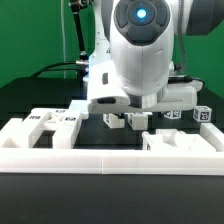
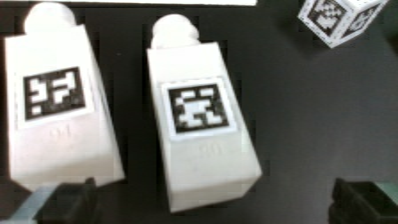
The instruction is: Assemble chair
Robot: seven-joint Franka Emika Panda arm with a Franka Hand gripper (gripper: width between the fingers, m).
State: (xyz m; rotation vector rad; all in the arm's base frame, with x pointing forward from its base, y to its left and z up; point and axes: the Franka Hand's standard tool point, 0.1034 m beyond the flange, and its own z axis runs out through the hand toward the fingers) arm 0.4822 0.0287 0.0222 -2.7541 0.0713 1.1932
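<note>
While the fingers stand wide apart and empty over the black worktop, two white, tagged chair legs lie side by side beneath; only the exterior view shows the slotted panels.

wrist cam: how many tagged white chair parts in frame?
3. One long piece and a second long piece lie side by side, apart. A tagged block sits past their rounded ends, cropped by the frame. More may lie outside the view.

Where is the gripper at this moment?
In the exterior view, the gripper hangs open in the middle, behind the rail, over two tagged chair pieces lying side by side.
</note>
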